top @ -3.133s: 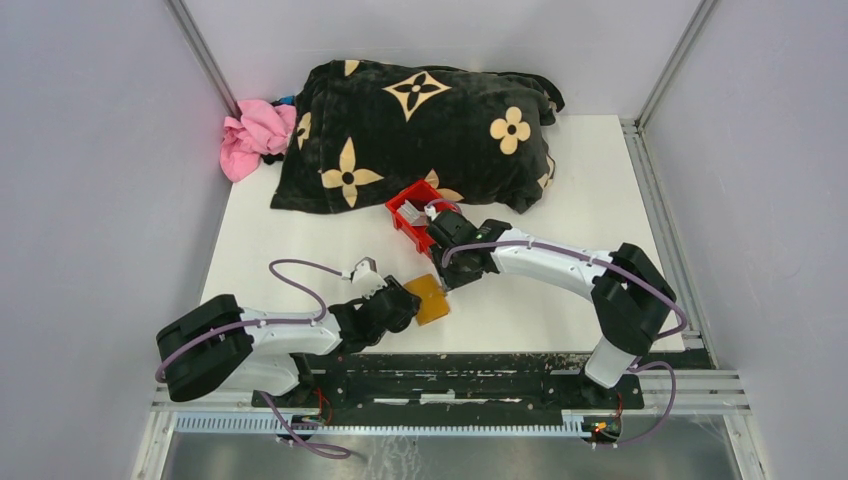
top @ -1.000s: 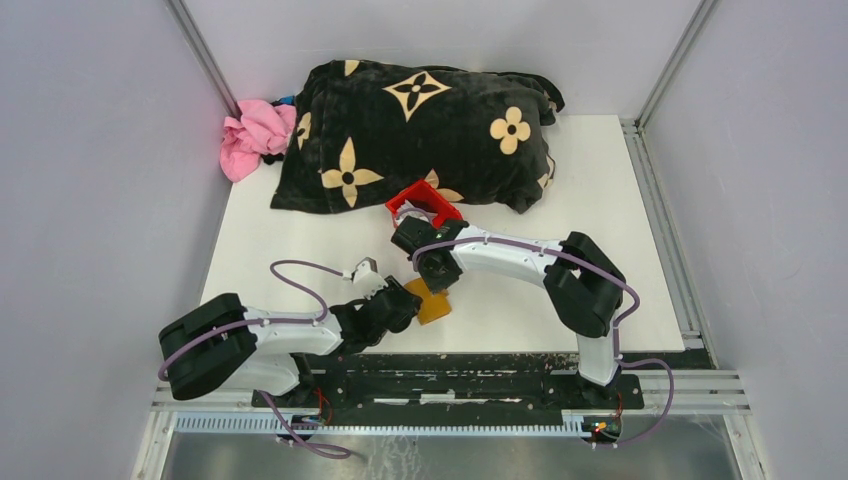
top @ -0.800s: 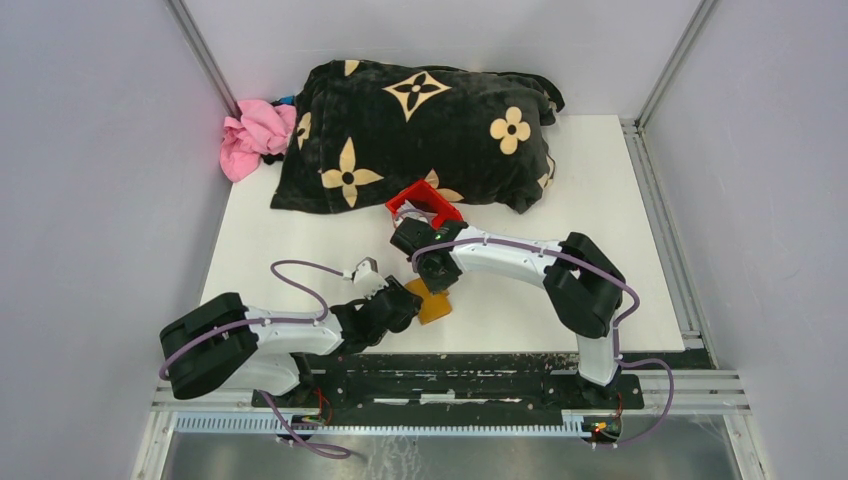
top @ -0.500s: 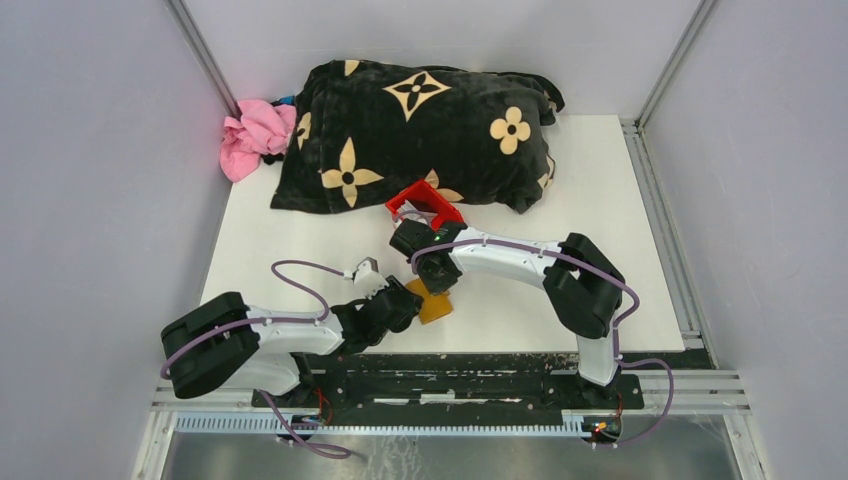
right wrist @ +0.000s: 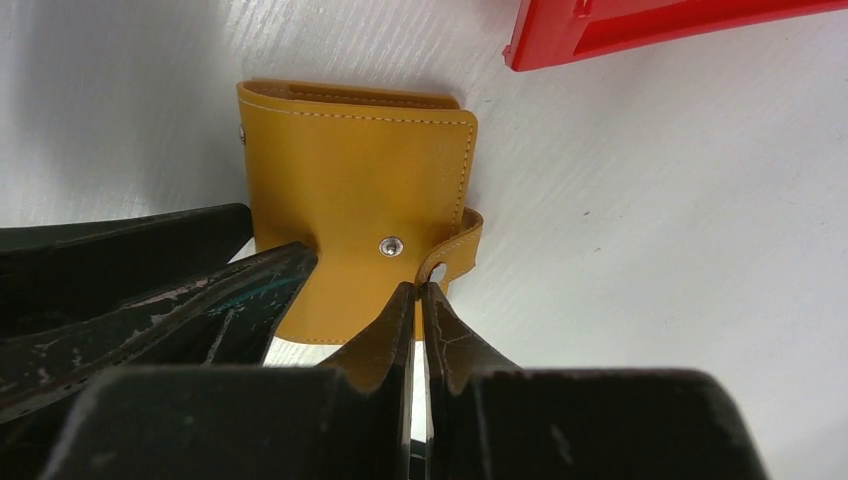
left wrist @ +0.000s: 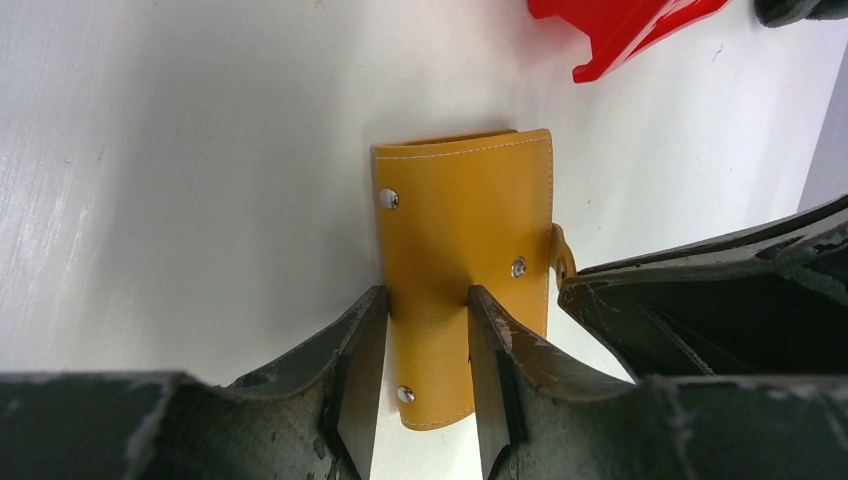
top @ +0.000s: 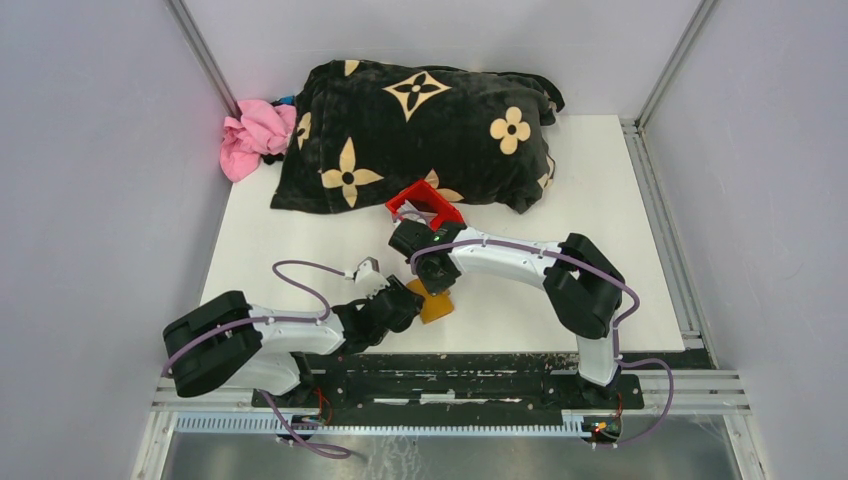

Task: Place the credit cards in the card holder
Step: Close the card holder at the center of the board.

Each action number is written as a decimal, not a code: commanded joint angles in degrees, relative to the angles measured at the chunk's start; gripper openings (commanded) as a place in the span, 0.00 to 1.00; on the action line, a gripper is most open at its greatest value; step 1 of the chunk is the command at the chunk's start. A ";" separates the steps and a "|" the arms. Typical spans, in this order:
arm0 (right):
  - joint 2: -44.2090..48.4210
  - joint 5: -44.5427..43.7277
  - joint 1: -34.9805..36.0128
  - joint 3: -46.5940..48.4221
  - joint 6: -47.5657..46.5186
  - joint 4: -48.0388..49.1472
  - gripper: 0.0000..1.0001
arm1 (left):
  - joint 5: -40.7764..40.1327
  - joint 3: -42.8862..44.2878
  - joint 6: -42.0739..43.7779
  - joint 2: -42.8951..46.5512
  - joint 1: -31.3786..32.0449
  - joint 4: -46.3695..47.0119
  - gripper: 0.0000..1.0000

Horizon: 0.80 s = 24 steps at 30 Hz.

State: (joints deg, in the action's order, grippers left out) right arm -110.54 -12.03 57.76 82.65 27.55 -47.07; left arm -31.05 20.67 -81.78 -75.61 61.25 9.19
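The card holder (top: 438,304), a tan-yellow folded wallet with snap studs, lies on the white table near the front edge. My left gripper (top: 413,300) is shut on its near end, one finger (left wrist: 360,350) on each side of the fold (left wrist: 465,220). My right gripper (top: 437,288) reaches down from the far side. In the right wrist view its jaws (right wrist: 418,292) are pressed together just in front of the wallet's snap strap (right wrist: 455,250). Something pale grey shows inside the red bin (top: 425,205). I cannot tell whether it is the credit cards.
The red bin (left wrist: 620,25) stands just beyond the wallet (right wrist: 355,190), its edge (right wrist: 650,25) close to the right gripper. A black blanket with cream flowers (top: 420,130) and a pink cloth (top: 255,135) fill the back of the table. Grey walls close in both sides.
My right arm shifted a little beside the wallet, and its jaws closed in front of the strap over the last second. The left gripper kept its hold without moving.
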 commanded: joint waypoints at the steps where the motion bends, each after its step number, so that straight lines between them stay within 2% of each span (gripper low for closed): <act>1: 0.69 0.66 0.43 2.69 -0.28 0.81 0.09 | 1.13 -0.26 2.41 -2.10 0.36 -2.47 0.43; 24: -2.39 1.65 0.45 3.17 -1.27 0.92 0.08 | 1.34 0.52 3.62 -3.22 0.42 -1.81 0.43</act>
State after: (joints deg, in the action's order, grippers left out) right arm -112.68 -10.41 57.76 83.88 26.85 -47.03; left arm -30.96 21.06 -81.73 -77.28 61.25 11.33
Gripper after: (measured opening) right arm 0.082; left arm 0.434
